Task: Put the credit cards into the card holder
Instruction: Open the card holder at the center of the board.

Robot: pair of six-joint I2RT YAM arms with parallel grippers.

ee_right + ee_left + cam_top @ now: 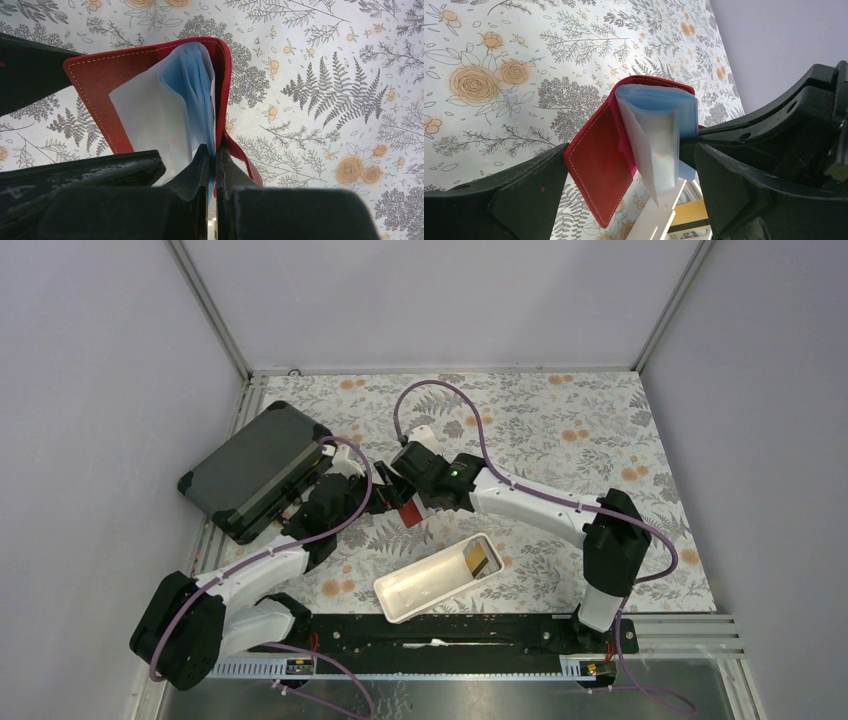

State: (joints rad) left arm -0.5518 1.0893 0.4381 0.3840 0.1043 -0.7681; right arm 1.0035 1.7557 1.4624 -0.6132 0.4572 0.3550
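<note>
Right wrist view shows the right gripper [211, 167] pinched on one cover and the clear sleeves of the red card holder [107, 80], held above the floral table [325, 75] at frame centre. The left gripper [624, 172] is open around the holder's open flap, so the right one should hold firm while a card slides straight in along the sleeve; a yellow-brown card [481, 559] waits in the white tray [425, 585] at lower centre.

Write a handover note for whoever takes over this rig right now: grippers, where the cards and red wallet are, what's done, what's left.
Left gripper: open around one red cover of the card holder, above the table.
Right gripper: shut on the card holder's other cover and inner sleeves.
The clear sleeves look light blue.
A yellow-brown card lies in the white tray.
Left to do: insert that card.
</note>
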